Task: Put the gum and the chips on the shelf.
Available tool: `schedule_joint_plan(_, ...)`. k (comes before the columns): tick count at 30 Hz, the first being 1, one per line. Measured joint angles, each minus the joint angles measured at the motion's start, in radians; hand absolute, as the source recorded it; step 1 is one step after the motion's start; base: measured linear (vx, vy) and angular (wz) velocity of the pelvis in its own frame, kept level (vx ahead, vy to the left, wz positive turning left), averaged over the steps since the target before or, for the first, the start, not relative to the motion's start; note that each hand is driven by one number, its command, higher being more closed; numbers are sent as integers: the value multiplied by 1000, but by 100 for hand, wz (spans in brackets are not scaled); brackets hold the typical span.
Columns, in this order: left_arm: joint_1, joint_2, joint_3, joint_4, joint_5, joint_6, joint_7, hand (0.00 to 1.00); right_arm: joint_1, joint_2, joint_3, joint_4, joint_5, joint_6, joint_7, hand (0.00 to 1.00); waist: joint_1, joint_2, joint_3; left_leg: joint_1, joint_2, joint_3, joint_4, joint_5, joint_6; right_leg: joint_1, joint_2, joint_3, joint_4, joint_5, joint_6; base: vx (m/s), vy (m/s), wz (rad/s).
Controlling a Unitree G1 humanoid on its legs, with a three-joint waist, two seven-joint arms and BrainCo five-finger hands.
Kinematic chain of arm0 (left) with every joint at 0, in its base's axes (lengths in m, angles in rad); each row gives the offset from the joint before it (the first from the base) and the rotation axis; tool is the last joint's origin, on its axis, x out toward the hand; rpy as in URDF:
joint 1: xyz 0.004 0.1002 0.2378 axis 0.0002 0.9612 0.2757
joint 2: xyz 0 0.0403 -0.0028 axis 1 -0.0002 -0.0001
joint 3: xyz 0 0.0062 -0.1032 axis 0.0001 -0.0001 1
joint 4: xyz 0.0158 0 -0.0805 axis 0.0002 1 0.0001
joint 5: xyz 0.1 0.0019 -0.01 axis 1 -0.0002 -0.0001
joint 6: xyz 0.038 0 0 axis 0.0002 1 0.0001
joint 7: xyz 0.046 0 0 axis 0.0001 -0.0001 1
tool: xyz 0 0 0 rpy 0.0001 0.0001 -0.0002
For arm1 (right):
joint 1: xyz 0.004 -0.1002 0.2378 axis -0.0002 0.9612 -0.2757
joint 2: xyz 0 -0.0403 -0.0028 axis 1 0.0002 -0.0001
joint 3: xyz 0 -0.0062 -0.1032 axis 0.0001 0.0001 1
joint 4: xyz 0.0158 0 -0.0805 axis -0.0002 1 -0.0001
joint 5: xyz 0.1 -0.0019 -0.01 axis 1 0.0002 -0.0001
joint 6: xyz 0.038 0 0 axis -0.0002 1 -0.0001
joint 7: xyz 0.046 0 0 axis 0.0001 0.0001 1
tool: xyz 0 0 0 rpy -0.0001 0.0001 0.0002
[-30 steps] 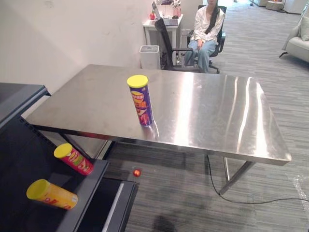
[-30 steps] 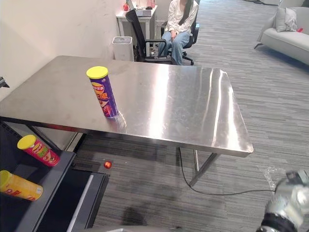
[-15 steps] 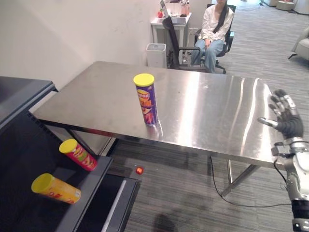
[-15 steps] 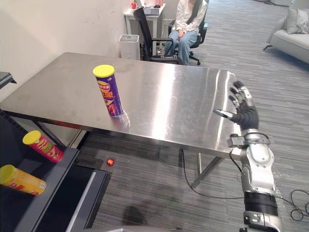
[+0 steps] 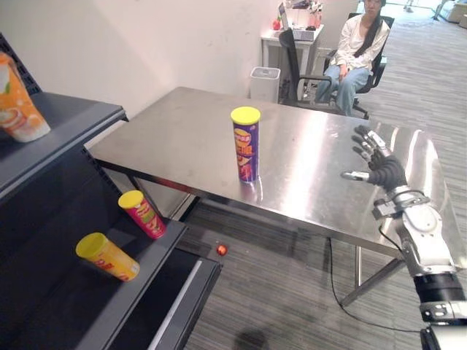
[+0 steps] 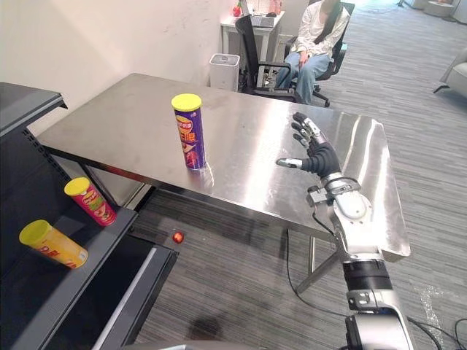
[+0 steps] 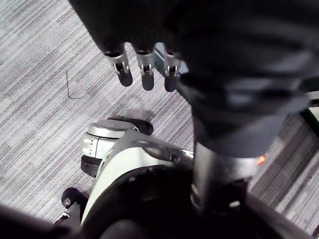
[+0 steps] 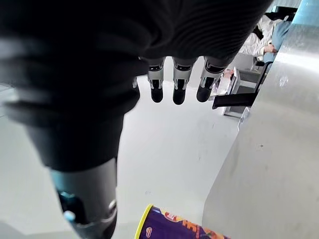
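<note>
Orange bag (image 5: 17, 103) atop shelf (image 5: 74, 127)

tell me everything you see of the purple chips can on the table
The purple chips can is a tall slim tube with a yellow lid on and a purple wrap printed in red and yellow. It stands upright near the front edge of the steel table, only its base touching the top. The open right hand hovers well apart on its right side.
</note>
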Motion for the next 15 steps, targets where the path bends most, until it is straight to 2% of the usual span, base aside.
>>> schedule_joint_plan(10,-13,2,-6,-18,27,-2,-2,0,-107,52,118,63,0,19,64,0,22,5,20,-22,-1,-41,0,16,3,7,0,-41,-2,0,0,-18,-14,13)
schedule_joint_plan(15,-17,2,-8,-22,27,1,-1,0,-158,68,143,157,-2,27,68,0,29,10,30,-37,-1,-73,0,25,1,17,4,-76,-12,0,0,19,-17,20)
